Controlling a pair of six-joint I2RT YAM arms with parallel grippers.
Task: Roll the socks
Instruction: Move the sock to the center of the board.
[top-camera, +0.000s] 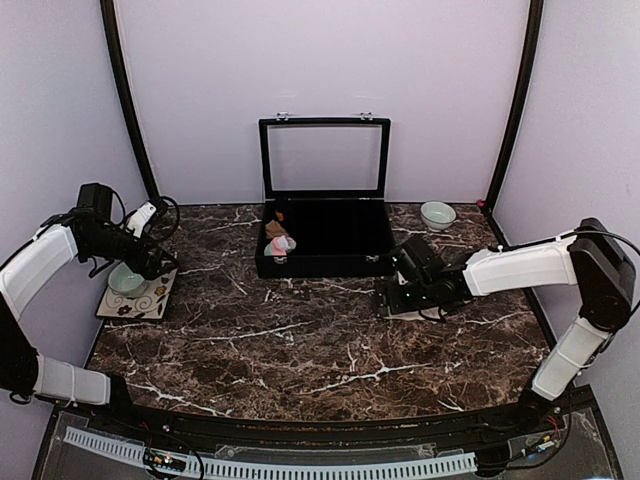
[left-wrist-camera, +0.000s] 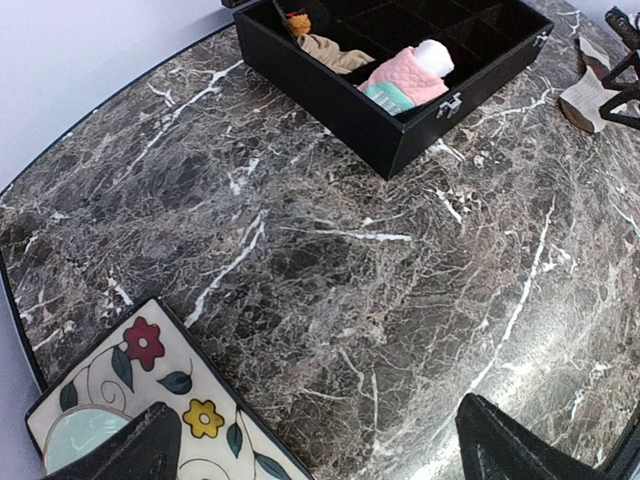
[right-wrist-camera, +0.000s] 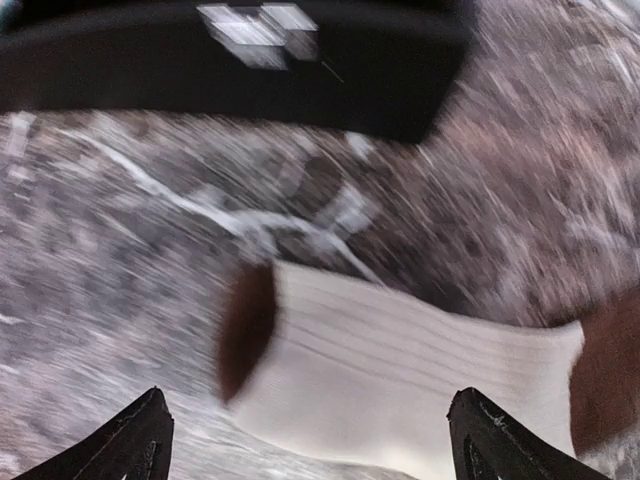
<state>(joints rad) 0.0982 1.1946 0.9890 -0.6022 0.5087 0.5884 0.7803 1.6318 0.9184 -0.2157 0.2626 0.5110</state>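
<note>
— Fingers? Socks?
— My right gripper (right-wrist-camera: 307, 425) and left gripper (left-wrist-camera: 320, 415) are both spread, empty. Cream sock (right-wrist-camera: 400, 350) lies under the right, just before the black box (top-camera: 320, 268); pink sock (left-wrist-camera: 410, 75) inside it. Pinch the brown end squarely, roll tight.

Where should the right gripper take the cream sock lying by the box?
Probably at its brown-banded end, coming straight down: the cream sock lies flat on the marble table, so no side offers a raised edge. The open right gripper hangs above it.
</note>
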